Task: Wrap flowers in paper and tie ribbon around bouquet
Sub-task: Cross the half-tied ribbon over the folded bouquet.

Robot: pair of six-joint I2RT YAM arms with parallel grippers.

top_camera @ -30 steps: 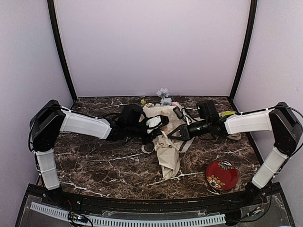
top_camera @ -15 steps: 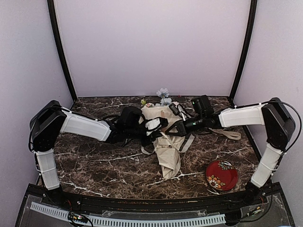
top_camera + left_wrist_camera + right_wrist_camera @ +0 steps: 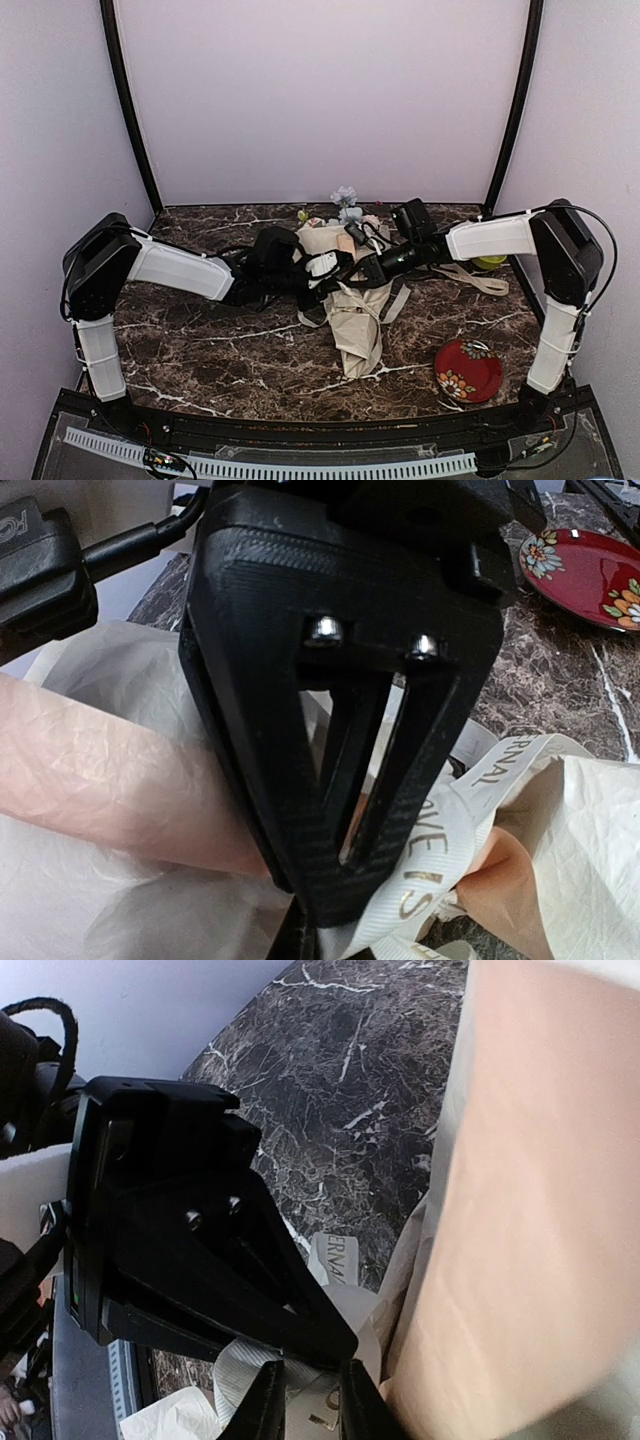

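- Around it, overhead view: a red flowered plate sits lower right on the dark marble table, well clear of everything. A lime-green round thing peeks out behind the right arm at the right edge.
- Both arms reach in from the sides and cross over the upper half of the bouquet, so that part is mostly hidden.
- The bouquet lies flat at centre frame. Its long axis runs top to bottom, leaning slightly right lower down. The flowers stick out at the top end and the narrow end points at the bottom edge.
- The left gripper is clamped shut, and the ribbon comes out right at its tip, so it looks pinched.
- The right gripper has its jaws a crack apart, right next to the left one.
- One ribbon tail trails off to the right across the table.
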